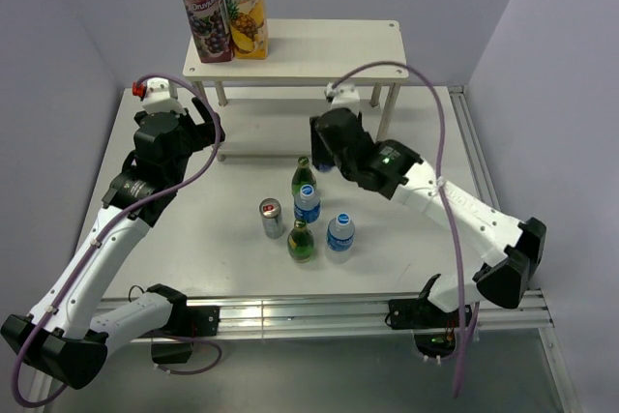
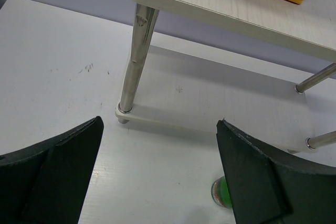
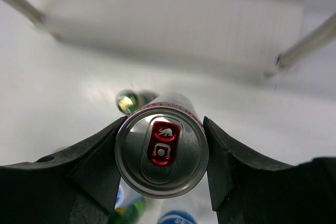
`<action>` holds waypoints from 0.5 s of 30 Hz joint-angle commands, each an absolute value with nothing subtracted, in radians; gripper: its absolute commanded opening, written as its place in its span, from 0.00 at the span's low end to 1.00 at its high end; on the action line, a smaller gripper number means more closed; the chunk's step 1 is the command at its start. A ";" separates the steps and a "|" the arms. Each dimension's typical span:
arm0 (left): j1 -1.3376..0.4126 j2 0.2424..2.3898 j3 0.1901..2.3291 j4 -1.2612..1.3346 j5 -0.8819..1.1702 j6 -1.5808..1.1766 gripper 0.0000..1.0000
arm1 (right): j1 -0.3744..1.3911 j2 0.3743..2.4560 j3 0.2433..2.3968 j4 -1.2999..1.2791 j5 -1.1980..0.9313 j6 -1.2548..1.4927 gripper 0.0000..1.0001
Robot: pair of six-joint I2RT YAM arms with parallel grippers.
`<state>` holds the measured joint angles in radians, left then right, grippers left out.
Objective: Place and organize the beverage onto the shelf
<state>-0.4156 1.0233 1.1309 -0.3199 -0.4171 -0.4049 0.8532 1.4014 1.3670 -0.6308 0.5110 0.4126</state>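
The white two-tier shelf [image 1: 329, 45] stands at the back of the table. Two juice cartons, a purple one [image 1: 203, 7] and a yellow one [image 1: 244, 2], stand on the left end of its top board. My right gripper [image 1: 325, 154] is shut on a silver can with a red tab [image 3: 161, 150], in front of the shelf's lower board [image 3: 173, 24]. My left gripper [image 1: 211, 131] is open and empty by the shelf's front left post [image 2: 134, 66]. Its fingers [image 2: 63, 166] are wide apart over bare table.
On the table in front of the shelf stand a second can [image 1: 272, 218], two green bottles [image 1: 304, 176] [image 1: 302, 241] and two water bottles [image 1: 308, 203] [image 1: 339, 234]. One green bottle top shows in the left wrist view [image 2: 219, 192].
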 commanded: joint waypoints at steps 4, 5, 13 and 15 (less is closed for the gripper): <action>-0.416 1.005 1.131 -0.302 -0.425 -0.388 0.96 | 0.831 1.408 1.847 -0.692 0.655 0.237 0.00; -0.414 1.002 1.131 -0.302 -0.422 -0.388 0.96 | 0.828 1.445 1.906 -0.705 0.661 0.221 0.00; -0.416 1.002 1.131 -0.301 -0.420 -0.388 0.95 | 0.706 1.667 2.492 -0.834 0.583 0.170 0.00; -0.414 1.002 1.129 -0.299 -0.417 -0.390 0.95 | 0.660 1.667 2.502 -0.802 0.565 0.167 0.04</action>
<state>-0.4156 1.0233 1.1309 -0.3199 -0.4168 -0.4049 0.7113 1.6600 2.4454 -0.8017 0.5976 0.1997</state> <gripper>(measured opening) 0.956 0.627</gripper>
